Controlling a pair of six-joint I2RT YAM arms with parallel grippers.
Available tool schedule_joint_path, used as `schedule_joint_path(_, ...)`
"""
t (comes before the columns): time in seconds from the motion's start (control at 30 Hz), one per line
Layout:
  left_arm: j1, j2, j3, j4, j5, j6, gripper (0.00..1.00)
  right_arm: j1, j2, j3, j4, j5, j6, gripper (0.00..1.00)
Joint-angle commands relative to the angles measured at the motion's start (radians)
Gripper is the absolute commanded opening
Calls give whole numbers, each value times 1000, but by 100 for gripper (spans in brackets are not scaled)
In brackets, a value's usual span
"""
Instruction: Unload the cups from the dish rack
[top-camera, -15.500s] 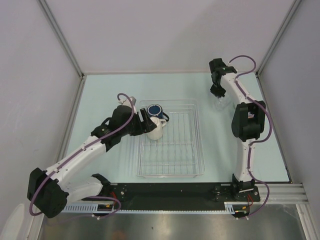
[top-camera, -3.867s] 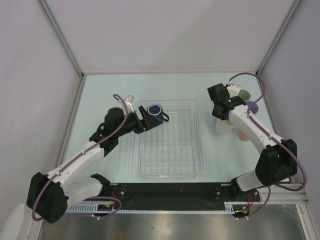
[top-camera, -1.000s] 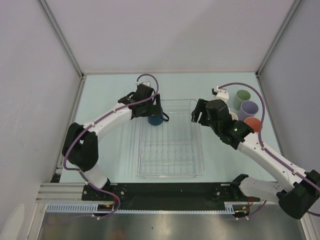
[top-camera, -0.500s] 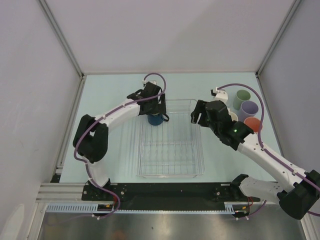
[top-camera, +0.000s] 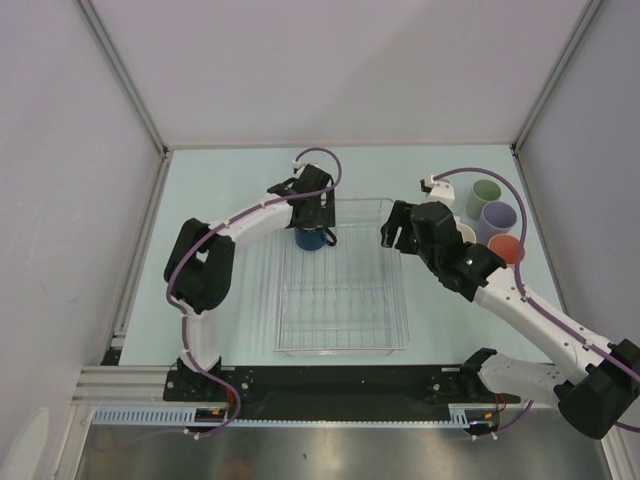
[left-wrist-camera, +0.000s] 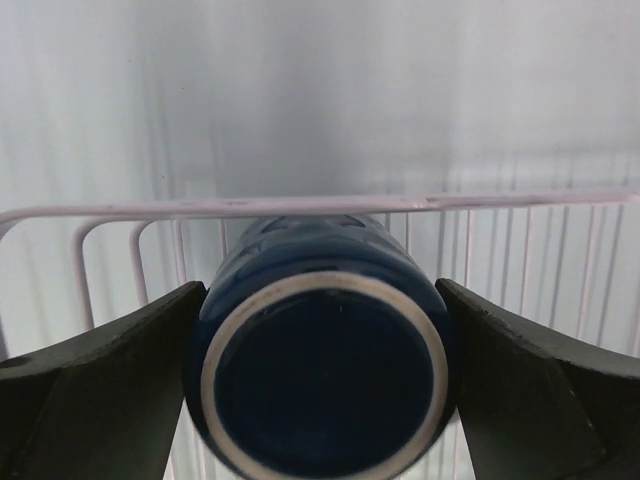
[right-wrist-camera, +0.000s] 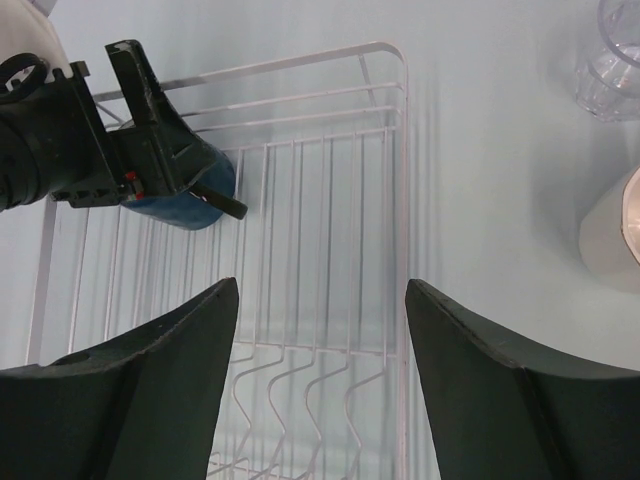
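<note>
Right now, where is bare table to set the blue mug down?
Bare table lies left of the dish rack, toward the left wall, and behind it. Crowded: far right, with the green cup, lavender cup and orange cup.

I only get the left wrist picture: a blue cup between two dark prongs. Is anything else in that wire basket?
Observer: No. From above, the dark blue mug is the only cup in the dish rack.
Operator: Are there other cups anywhere?
Observer: Yes: green tumbler, lavender tumbler and orange tumbler stand on the table, right of the rack.
Operator: And the other arm?
Observer: The right gripper hovers open above the rack's right side, empty.
</note>
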Motion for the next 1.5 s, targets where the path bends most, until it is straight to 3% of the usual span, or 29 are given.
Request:
schedule_joint_path(0.0, -8, 45, 33, -32, -47, 22, 99, 6, 2, -10, 44, -10, -13, 73)
schedule_joint_path(0.2, -11, 54, -2, -30, -58, 13, 95, 6, 4, -16, 48, -12, -13, 72)
schedule_joint_path(0.3, -11, 42, -13, -23, -58, 17, 79, 6, 5, -16, 51, -10, -11, 72)
schedule_joint_path(0.33, -11, 37, -13, -20, -57, 20, 70, 6, 5, -16, 51, -12, -11, 72)
schedule_joint_path(0.4, -11, 31, -8, -20, -58, 24, 15, 6, 5, -16, 51, -12, -10, 72)
schedule_joint_path(0.43, -11, 20, -8, -21, -64, 16, 0, 7, 5, -14, 50, -14, -10, 72)
schedule_joint_path(0.77, -16, -148, -31, -10, -63, 25, 0, 7, -21, -5, 39, 3, -13, 71)
schedule_joint_path(1.13, -24, -368, -5, 56, 126, 45, 0, 7, -67, 3, 28, 2, -7, 72)
schedule_joint_path(1.43, -14, -610, -410, 474, 466, -85, 0, 4, -170, -31, 96, -60, 18, 73)
schedule_joint_path(1.47, -13, -635, -453, 593, 494, -104, 0, 3, -186, -30, 102, -66, 23, 73)
